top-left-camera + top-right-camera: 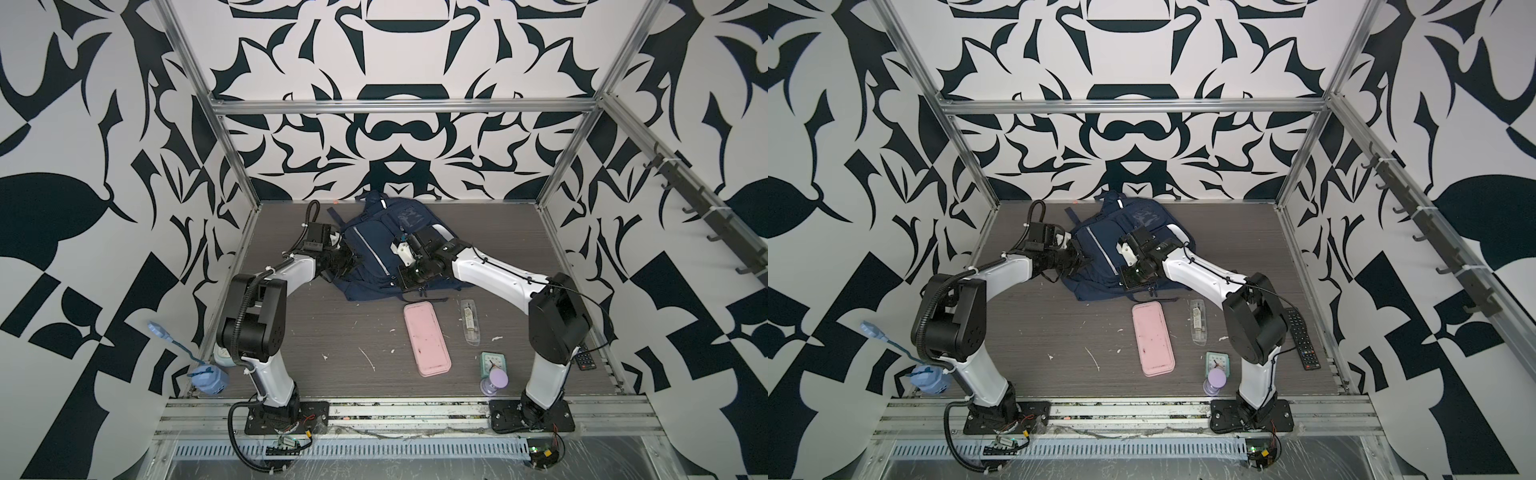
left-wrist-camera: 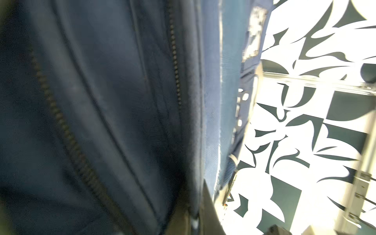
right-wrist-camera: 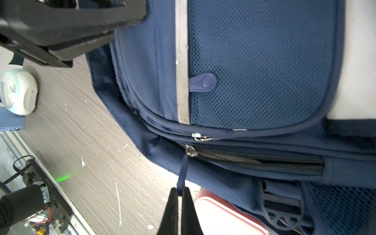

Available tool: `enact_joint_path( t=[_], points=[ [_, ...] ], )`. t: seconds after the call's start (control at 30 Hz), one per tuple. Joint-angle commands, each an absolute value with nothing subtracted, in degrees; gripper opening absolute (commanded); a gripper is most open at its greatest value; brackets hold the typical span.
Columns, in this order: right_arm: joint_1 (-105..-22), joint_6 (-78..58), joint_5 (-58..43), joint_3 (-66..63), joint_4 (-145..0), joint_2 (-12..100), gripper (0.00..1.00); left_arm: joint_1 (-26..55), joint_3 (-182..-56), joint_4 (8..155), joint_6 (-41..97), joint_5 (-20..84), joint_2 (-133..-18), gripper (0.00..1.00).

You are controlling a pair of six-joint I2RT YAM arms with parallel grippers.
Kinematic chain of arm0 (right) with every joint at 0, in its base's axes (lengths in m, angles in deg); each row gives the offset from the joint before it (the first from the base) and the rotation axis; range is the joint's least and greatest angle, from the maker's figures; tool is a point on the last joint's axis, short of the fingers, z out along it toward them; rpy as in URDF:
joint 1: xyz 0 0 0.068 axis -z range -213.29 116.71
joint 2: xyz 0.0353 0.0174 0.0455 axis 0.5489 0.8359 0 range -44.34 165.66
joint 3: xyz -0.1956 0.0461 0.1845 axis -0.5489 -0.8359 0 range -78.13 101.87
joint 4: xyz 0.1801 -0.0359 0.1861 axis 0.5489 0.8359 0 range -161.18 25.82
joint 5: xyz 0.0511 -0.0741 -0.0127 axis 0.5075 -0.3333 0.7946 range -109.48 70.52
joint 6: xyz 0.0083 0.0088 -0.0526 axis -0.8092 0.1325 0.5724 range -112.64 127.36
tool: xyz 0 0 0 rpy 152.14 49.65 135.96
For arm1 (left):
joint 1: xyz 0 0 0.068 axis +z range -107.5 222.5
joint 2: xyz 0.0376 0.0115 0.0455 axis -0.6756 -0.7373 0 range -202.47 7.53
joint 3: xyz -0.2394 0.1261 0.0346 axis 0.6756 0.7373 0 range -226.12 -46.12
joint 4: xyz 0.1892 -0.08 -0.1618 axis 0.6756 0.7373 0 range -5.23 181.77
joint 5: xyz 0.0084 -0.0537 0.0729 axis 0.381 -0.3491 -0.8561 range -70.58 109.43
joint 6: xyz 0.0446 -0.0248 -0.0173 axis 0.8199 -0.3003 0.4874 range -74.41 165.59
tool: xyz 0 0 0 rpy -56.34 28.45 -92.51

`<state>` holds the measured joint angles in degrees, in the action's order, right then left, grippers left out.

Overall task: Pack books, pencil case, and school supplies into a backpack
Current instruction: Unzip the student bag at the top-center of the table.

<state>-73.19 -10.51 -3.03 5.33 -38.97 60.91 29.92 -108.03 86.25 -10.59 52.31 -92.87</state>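
Observation:
The navy backpack [image 1: 374, 249] [image 1: 1100, 245] lies flat at the back middle of the table. My left gripper [image 1: 353, 259] [image 2: 195, 221] is at its left side, shut on a fold of its fabric [image 2: 101, 101]. My right gripper [image 1: 411, 286] [image 3: 180, 195] is at the front edge, shut on the blue pull tab [image 3: 183, 168] of a zip slider [image 3: 191, 151]. Beyond the slider the zip gapes a little. The pink pencil case [image 1: 427, 338] [image 3: 223, 217] lies just in front of the backpack. The clear packet of school supplies [image 1: 469, 322] lies to its right. The books are out of view.
A mint-green clock [image 1: 491, 362] and a purple hourglass-shaped thing [image 1: 494, 380] stand near the right arm's base. A black remote [image 1: 1302, 338] lies at the table's right edge. A blue toy [image 1: 208, 378] and a white round object [image 3: 18, 91] sit by the left arm's base.

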Motion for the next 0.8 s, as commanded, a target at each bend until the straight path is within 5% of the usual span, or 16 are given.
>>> enact_joint_path(
  t=[0.0,0.77],
  points=[
    [-74.38,-10.62,-0.05,8.48,-39.85,56.57,0.0,29.13,-111.16,81.56,-12.32,55.46,-87.99,0.0],
    [-76.68,-16.67,3.99,9.07,-45.81,53.37,0.0,28.62,-108.89,71.73,-18.31,56.8,-87.41,0.07]
  ],
)
